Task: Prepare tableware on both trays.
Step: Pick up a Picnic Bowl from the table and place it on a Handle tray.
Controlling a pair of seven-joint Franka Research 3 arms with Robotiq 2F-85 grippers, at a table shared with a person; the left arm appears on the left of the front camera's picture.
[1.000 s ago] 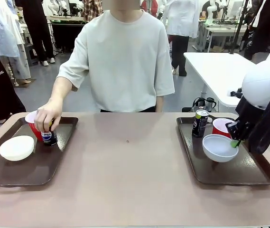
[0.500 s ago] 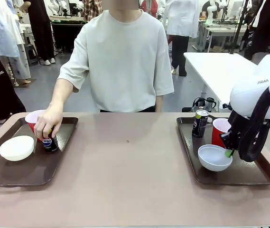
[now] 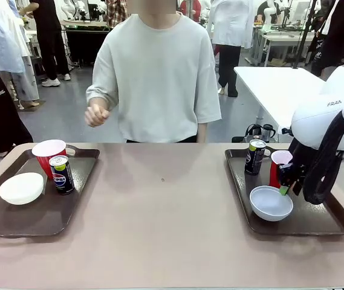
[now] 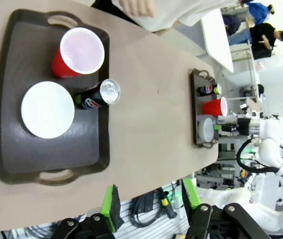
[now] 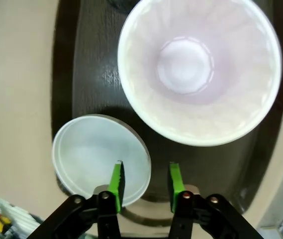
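On the dark brown rectangular plastic tray at the robot's right, a small round white bowl sits on the tray floor at the near side. Behind the bowl stands a red plastic cup with a white inside, and left of that cup, at the tray's far-left corner, a slim dark soda can stands upright.

The right gripper hangs just beside the bowl's far-right rim. In the right wrist view its green-padded fingers stand apart with the bowl's rim between them; I cannot tell whether either pad touches the rim. The cup's wide white mouth lies just beyond the bowl in that view, both on the dark tray.

Well to the left of this tray across the beige counter, the matching dark brown tray carries a second white bowl at its left, a second red cup at the far side, and a second dark can upright just in front of that cup.

The left gripper hovers high above the counter's near edge, its green-padded fingers apart and holding nothing.

The person in a pale short-sleeved shirt stands behind the counter, one hand raised in a loose fist, clear of the trays.
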